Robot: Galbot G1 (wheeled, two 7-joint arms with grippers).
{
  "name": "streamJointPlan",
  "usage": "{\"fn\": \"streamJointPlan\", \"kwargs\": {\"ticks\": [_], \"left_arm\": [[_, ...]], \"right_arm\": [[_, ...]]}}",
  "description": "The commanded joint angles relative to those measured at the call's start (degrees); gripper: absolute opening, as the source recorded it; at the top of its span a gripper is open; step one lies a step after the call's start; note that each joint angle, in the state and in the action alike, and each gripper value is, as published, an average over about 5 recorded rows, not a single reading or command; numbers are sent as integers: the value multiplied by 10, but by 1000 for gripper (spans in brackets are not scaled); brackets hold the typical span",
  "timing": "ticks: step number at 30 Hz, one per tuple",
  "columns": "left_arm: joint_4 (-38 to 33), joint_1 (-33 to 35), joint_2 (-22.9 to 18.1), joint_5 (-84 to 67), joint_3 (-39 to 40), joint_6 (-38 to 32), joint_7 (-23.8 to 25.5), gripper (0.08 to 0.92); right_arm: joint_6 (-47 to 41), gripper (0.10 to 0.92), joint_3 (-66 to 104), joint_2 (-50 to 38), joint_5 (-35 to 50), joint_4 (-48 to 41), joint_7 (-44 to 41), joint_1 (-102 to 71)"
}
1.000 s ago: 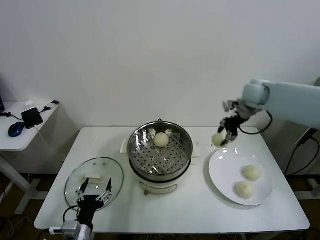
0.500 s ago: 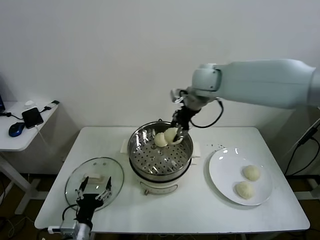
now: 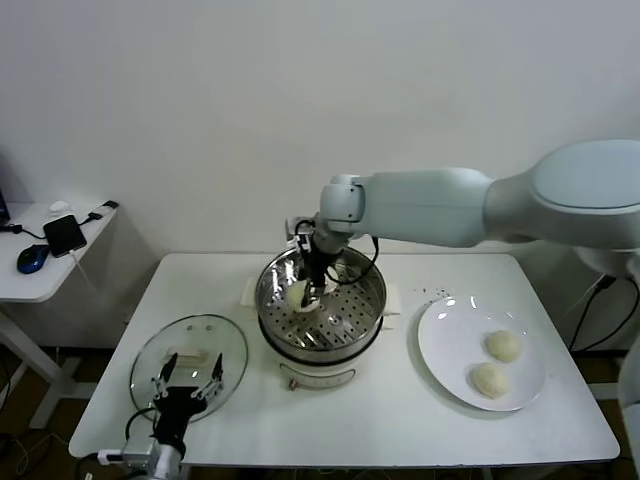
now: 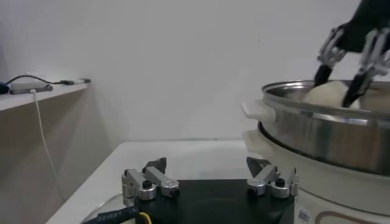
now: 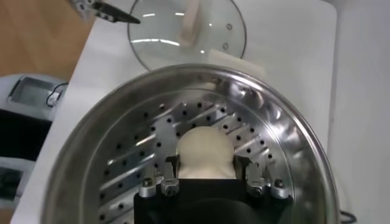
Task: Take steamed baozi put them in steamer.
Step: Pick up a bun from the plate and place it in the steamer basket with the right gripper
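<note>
My right gripper point(image 3: 306, 288) reaches down into the shiny steel steamer point(image 3: 370, 308) and is shut on a cream-white baozi point(image 3: 297, 293) just above the left part of the perforated tray. In the right wrist view that baozi point(image 5: 204, 149) sits between the fingers of the right gripper point(image 5: 205, 165), with the steamer rim point(image 5: 304, 143) around it. The left wrist view shows the bun point(image 4: 329, 94) above the steamer wall point(image 4: 323, 131). Two more baozi point(image 3: 503, 345) point(image 3: 489, 380) lie on the white plate point(image 3: 440, 345). My left gripper point(image 3: 188, 388) point(image 4: 207, 176) waits open at the front left.
The glass lid point(image 3: 190, 350) point(image 5: 183, 30) with a white handle lies flat on the table left of the steamer, under the left gripper. A side table at the far left holds a phone point(image 3: 64, 235) and a mouse point(image 3: 32, 258). The right arm spans the back of the table.
The right arm has carried a baozi from above the plate leftward over the steamer and lowered it into the left part. The left arm has stayed put.
</note>
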Motion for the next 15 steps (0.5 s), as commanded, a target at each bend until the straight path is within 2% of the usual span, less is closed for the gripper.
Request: {"fn": "streamJointPlan", "kwargs": {"ticks": [1,6,10,15], "left_arm": [[1,-1,0,0,1,0,0,823],[-1,0,1,0,2,0,0,823],[-5,2,0,0,2,1,0,823],[-11,4,-1,1,3,1,1,823]], "right_arm": [[5,602,22,48,-3,-80,13,-66],[10,618,22,45,-4,-76,8,-60],[25,706,12,18,-18,-44,-19,-23],[69,812,-27,-54,-29,27,-106,83]]}}
